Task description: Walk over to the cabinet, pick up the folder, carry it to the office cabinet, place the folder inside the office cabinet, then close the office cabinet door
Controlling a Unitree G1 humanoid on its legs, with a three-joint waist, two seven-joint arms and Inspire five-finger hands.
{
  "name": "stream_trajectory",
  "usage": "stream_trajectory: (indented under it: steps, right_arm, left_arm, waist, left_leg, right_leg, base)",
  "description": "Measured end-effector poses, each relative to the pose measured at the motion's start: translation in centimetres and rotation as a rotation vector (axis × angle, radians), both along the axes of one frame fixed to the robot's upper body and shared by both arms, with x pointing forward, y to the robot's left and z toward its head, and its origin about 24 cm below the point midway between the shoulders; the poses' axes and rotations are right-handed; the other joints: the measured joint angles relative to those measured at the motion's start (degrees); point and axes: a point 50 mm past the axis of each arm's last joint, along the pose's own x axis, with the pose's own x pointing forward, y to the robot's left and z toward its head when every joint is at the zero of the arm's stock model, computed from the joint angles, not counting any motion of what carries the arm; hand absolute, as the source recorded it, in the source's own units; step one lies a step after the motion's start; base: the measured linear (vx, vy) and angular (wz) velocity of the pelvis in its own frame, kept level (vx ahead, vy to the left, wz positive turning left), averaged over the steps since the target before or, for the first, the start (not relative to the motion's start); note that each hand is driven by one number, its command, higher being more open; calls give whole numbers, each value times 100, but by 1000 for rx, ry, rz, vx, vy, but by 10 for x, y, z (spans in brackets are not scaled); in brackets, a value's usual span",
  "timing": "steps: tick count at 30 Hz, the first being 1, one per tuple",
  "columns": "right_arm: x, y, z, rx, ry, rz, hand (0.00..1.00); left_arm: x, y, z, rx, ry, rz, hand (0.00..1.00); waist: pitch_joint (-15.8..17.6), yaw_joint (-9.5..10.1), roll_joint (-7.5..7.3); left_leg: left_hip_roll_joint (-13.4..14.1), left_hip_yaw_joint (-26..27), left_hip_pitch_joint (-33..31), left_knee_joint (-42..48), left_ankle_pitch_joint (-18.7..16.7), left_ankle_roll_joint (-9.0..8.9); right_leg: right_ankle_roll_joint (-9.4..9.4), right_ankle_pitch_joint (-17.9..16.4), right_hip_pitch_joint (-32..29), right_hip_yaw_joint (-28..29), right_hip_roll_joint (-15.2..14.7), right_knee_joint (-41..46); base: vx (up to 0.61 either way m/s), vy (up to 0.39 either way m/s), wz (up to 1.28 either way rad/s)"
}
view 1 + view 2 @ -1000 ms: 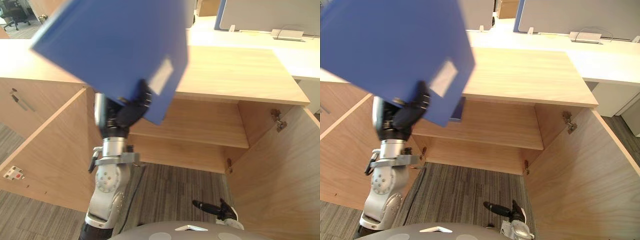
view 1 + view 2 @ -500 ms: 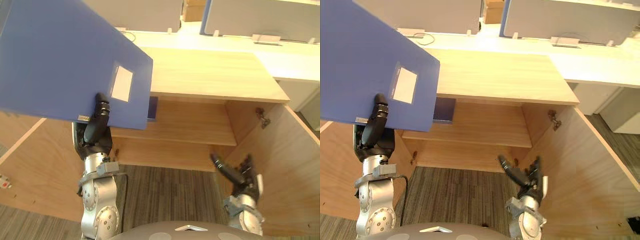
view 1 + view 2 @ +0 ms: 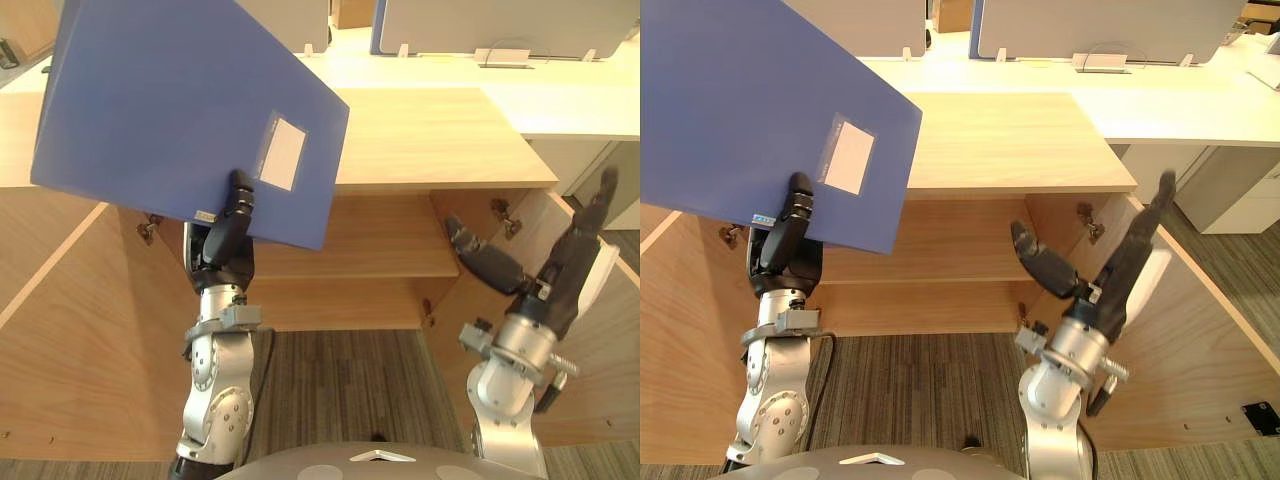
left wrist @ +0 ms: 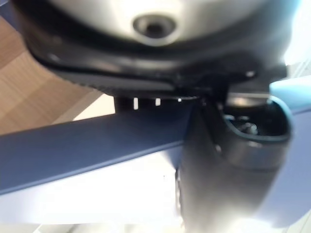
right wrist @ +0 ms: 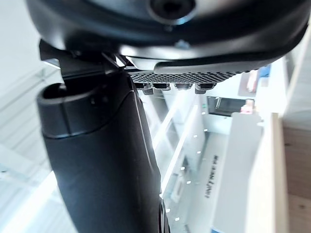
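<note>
L to R: the left robot hand (image 3: 228, 225) pinches the blue folder (image 3: 170, 110) at its lower edge, thumb on the front cover. The folder is held tilted in the air before the office cabinet (image 3: 440, 135), whose doors are open. Folder looks stiff, light and slick-faced, so a one-edge grip may let it swing; a deeper hold seems safer. Wood shelf (image 3: 385, 240) is flat, w/ room enough. Right robot hand (image 3: 555, 275) is spread wide, empty, by the right door (image 3: 610, 390). Grey carpet (image 3: 340, 370) lies below, a white desk (image 3: 570, 105) behind.
</note>
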Motion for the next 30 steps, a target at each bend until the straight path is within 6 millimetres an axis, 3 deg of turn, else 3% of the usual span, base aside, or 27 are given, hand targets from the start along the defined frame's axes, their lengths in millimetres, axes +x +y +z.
stream_trajectory:
  steps: [5, 8, 12, 17, 26, 30]
  right_arm:
    - [22, 2, 28, -38, -118, 245, 100]
    - [43, 0, 29, -19, -104, 404, 100]
    - [78, -16, 22, 13, 8, 557, 100]
    - [102, -35, 42, 39, 30, 755, 100]
    - [134, -35, 101, -103, 64, 1053, 100]
    - [140, -26, 107, -142, 133, 1167, 100]
  left_arm:
    - [13, -1, -2, -8, -60, -134, 0]
    - [23, -1, -6, 19, -73, -209, 0]
    - [33, 0, -18, 114, -45, -319, 0]
    - [34, 15, -25, 219, -36, -422, 0]
    - [63, 55, -6, 534, -60, -597, 0]
    - [66, 58, 5, 612, -101, -667, 0]
  waist:
    - [22, 15, 43]
    - [49, 19, 90]
    - [66, 25, 123]
    - [69, 34, 164]
    - [44, 109, 110]
    - [11, 121, 42]
  left_leg:
    - [-5, -4, 51, -21, -32, -3]
    - [-14, -28, 56, -21, 11, 30]
    - [-12, -87, 44, -22, 66, 32]
    - [-8, -112, 26, -22, 82, 27]
    - [16, -158, -107, -22, 152, 34]
    - [16, -228, -149, -10, 169, 42]
  right_leg:
    - [0, -1, 28, 0, -6, 54]
    - [0, -1, 28, -15, -15, 84]
    - [-1, -1, 44, -76, -15, 84]
    - [-1, -1, 40, -99, -10, 81]
    - [-49, 99, 3, -130, 18, -112]
    - [-76, 139, -25, -142, 19, -115]
  base:
    - [-56, -11, 0]
    - [-40, -13, 4]
    - [-34, -21, 7]
    - [-4, -5, 1]
    - [3, -11, 0]
    - [0, -10, 2]
